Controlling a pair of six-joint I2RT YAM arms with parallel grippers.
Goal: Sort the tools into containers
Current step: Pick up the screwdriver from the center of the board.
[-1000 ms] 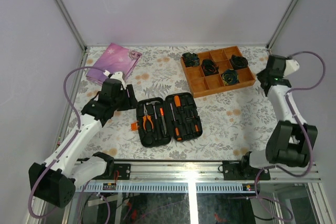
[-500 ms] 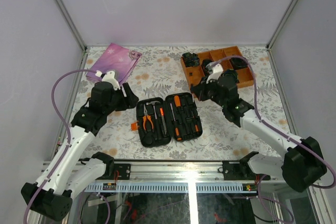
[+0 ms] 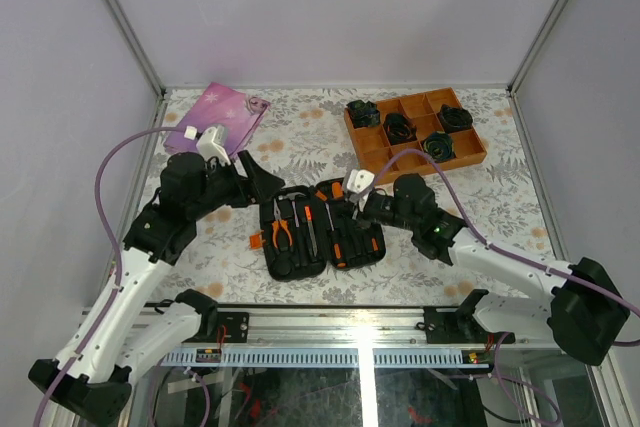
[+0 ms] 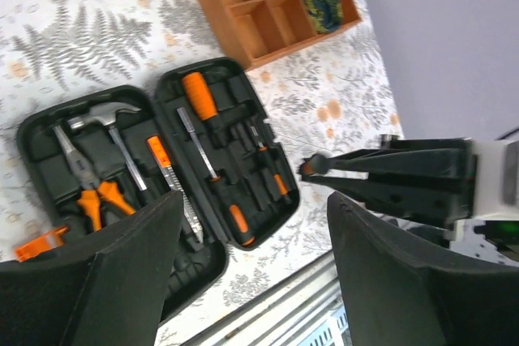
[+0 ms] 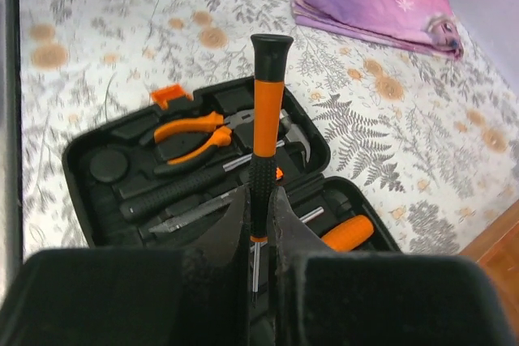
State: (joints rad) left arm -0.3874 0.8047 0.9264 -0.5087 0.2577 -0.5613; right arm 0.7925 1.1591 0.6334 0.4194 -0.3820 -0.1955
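Right end effector (image 5: 258, 228) clamped on slim orange-black screwdriver (image 5: 263, 119), held over open tool case (image 3: 300, 269) lying mid-bench (image 3: 450, 237); left end effector (image 4: 253, 208) jaws spread, empty, above case's left side; pliers (image 4: 96, 200) and hammer (image 4: 105, 111) sit in slots

Pale lilac walls (image 3: 330, 17) close in the back and both sides, evenly lit, with only soft shadows. Slim metal posts (image 3: 120, 17) run up the two back corners. The tabletop (image 3: 300, 137) wears a white cloth printed with grey ferns and orange flowers. A silver aluminium rail (image 3: 340, 322) edges its near side, with dark space below
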